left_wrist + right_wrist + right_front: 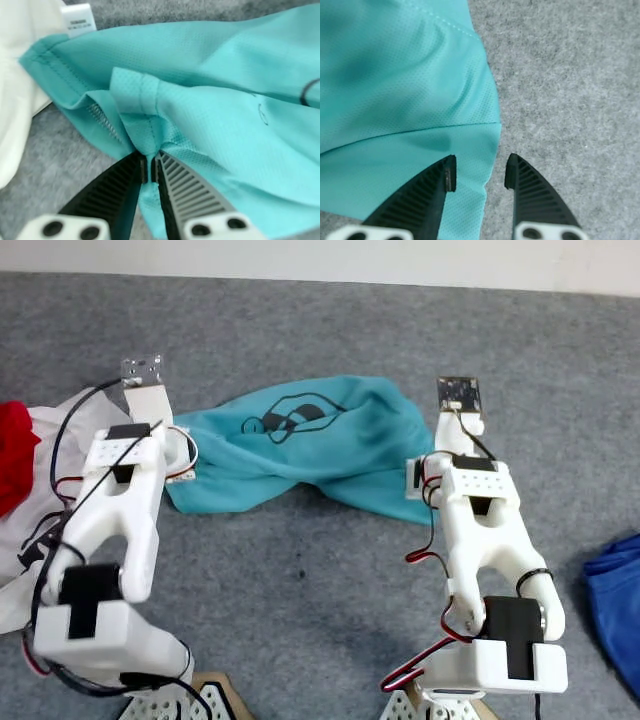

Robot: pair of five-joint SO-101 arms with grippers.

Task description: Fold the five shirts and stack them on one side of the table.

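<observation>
1. High view: the teal shirt [300,445] lies crumpled on the grey table [300,580] between the left arm [115,500] and the right arm [480,520], one end at each arm's tip. A white shirt [60,420] lies beside its left end.
2. Left wrist view: the left pincer [150,167] is clamped on a pinched fold by the teal shirt's hem.
3. Right wrist view: the right pincer [480,172] stands apart, with the teal shirt's corner edge between its fingers.
</observation>
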